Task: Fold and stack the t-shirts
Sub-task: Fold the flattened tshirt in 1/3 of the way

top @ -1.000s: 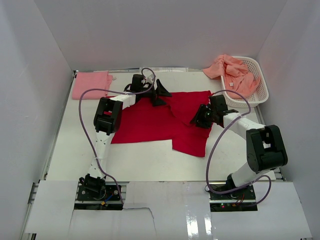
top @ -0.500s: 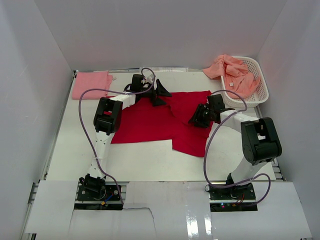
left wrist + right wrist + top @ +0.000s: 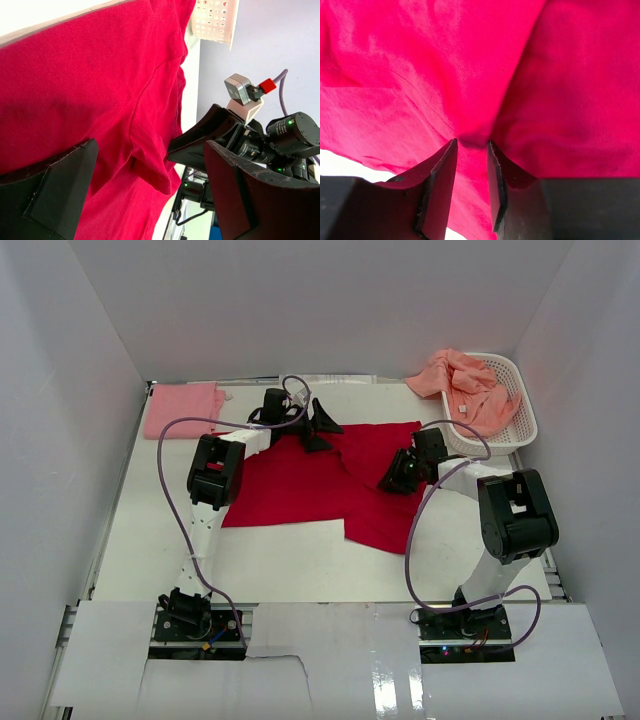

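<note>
A bright red t-shirt [image 3: 300,485] lies spread on the middle of the table, with a flap folded over on its right side. My left gripper [image 3: 322,428] is open at the shirt's far edge; in the left wrist view [image 3: 150,145] its jaws stand wide apart over the red cloth [image 3: 100,75]. My right gripper [image 3: 393,480] is on the shirt's right part. In the right wrist view [image 3: 471,142] its fingers stand close together, closing on a fold of red cloth [image 3: 445,60]. A folded light pink t-shirt [image 3: 183,410] lies at the far left. Salmon-orange t-shirts [image 3: 465,385] are heaped in the basket.
A white latticed basket [image 3: 522,410] stands at the far right corner, and also shows in the left wrist view [image 3: 215,20]. White walls enclose the table on three sides. The right arm [image 3: 280,135] shows close ahead of the left gripper.
The right arm's elbow has swung back and more upright, and its gripper has come down slightly on the red shirt. The left arm has not moved.
</note>
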Action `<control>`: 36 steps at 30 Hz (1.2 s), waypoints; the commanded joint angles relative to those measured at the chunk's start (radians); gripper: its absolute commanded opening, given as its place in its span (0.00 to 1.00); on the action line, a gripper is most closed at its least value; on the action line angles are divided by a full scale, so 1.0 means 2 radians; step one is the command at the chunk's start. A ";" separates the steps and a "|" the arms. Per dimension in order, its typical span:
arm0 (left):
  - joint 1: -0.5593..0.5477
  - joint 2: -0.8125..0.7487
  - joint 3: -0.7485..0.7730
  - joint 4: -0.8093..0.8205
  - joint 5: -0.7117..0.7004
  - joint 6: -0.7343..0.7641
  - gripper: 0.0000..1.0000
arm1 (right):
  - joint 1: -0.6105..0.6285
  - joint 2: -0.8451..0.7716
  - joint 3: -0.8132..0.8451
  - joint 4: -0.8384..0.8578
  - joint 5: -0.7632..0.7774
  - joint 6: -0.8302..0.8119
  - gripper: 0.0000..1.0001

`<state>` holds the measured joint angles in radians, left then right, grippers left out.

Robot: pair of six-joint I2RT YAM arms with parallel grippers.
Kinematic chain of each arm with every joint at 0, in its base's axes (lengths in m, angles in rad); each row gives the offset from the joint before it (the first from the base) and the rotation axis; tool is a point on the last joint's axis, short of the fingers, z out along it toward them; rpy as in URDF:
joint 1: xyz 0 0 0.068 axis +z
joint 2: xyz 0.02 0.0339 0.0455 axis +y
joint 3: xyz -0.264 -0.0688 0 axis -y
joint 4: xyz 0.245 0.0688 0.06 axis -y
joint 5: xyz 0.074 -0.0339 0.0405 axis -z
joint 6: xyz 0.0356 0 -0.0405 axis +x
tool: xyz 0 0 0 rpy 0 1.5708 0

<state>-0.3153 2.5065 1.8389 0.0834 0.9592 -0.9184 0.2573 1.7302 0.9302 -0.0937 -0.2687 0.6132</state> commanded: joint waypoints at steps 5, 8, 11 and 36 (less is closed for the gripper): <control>0.007 -0.036 -0.004 0.004 0.007 0.003 0.98 | -0.002 0.011 0.031 0.017 -0.006 -0.007 0.31; 0.007 -0.036 -0.004 0.004 0.007 0.004 0.98 | -0.002 0.014 0.033 0.018 -0.008 -0.007 0.31; 0.008 -0.036 -0.004 0.005 0.007 0.002 0.98 | -0.002 0.017 0.035 0.017 -0.007 -0.008 0.27; 0.009 -0.038 -0.005 0.007 0.008 0.001 0.98 | -0.057 0.001 0.046 -0.080 -0.113 0.002 0.08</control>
<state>-0.3058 2.5065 1.8389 0.0834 0.9630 -0.9257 0.1558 1.7363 1.0046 -0.2138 -0.4339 0.6212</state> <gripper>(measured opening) 0.979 0.082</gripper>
